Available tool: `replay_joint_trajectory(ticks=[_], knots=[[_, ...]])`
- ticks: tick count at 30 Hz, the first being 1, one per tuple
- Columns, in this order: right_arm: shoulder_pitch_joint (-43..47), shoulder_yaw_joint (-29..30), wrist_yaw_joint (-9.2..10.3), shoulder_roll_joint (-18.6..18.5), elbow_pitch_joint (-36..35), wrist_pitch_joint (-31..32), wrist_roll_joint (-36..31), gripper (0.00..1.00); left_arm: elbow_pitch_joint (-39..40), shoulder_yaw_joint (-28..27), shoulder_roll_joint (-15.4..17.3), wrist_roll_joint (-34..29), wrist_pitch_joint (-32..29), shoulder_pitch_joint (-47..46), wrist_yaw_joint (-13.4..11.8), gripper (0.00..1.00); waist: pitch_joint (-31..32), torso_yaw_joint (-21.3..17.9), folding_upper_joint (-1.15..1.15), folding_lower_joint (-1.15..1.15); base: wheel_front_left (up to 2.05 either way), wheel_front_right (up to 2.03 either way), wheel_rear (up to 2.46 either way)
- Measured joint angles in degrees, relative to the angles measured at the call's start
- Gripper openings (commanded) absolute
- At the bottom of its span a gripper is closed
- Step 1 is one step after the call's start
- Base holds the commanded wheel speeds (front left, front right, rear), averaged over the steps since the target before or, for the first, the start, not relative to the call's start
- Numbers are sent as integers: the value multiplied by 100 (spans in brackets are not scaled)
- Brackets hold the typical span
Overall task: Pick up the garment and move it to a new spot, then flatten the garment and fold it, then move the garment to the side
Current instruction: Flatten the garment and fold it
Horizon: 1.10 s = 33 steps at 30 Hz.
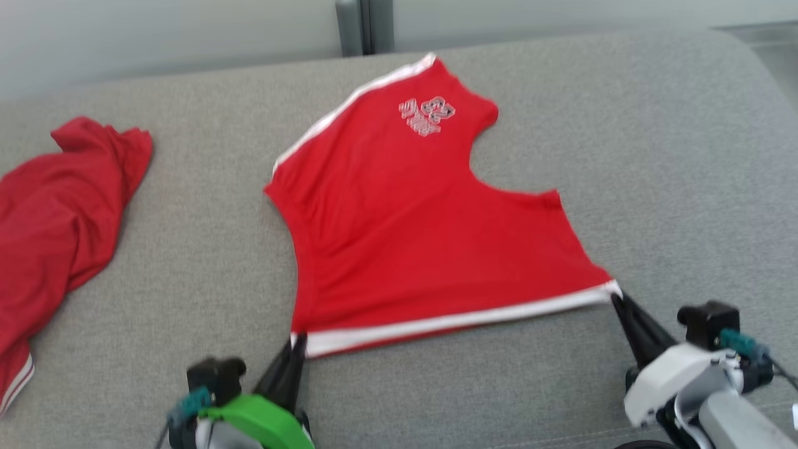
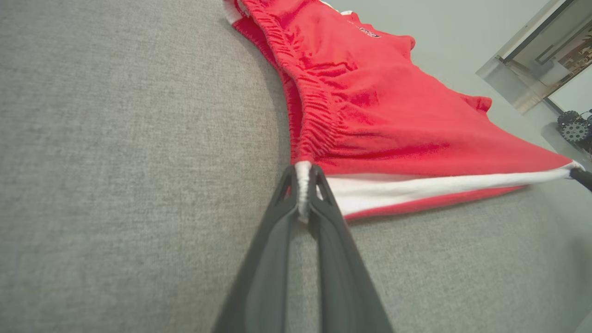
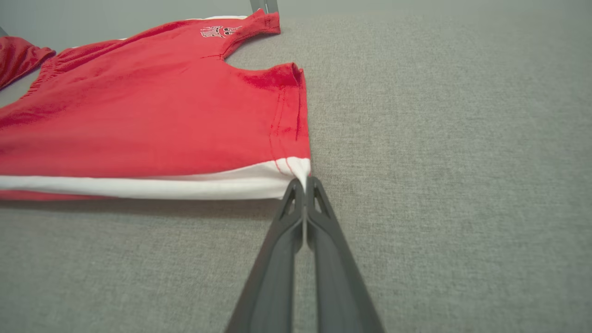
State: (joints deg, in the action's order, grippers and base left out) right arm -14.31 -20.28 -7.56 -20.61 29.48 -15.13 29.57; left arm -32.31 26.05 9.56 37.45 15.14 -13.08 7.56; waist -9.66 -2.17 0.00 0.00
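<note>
1. On the grey upholstered surface [image 1: 623, 125], the red garment [image 1: 399, 218] is being held spread out near the middle, its printed logo [image 1: 427, 115] at the far end.
2. Its white-banded edge [image 1: 449, 321] is being pinched at both near corners: one corner is being clamped by the left gripper [image 1: 298, 342], the other by the right gripper [image 1: 617, 298], each with jaws closed tight on the cloth.
3. That edge is being stretched taut between the two grips, probably so that the fabric is being pulled smooth and flat before folding.
4. The near edge appears to be being carried slightly above the surface, since a shadow is being cast beneath it; the far part is being supported by the surface.
5. A second red garment [image 1: 56, 212] is being left crumpled well apart on the left, outside the working area.
</note>
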Motion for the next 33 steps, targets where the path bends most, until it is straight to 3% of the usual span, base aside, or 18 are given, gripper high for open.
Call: replay_joint_trajectory(ticks=[11,17,26,33], knots=[[1040,-631,0,-183,15,0,176,0,-63,-170,-21,-275,-1,1113,0,0,878,-139,0,0,0,0,0],[1139,-339,-1,-322,-386,0,4,0,70,-1,24,-443,-1,1244,1,0,891,-81,0,0,0,0,0],[-169,454,2,-100,-364,0,-644,0,783,174,-21,-489,0,183,0,0,381,173,0,0,0,0,0],[-1495,402,2,-64,151,-1,-1001,0,727,190,-186,-396,0,-532,0,0,-123,563,0,0,0,0,0]])
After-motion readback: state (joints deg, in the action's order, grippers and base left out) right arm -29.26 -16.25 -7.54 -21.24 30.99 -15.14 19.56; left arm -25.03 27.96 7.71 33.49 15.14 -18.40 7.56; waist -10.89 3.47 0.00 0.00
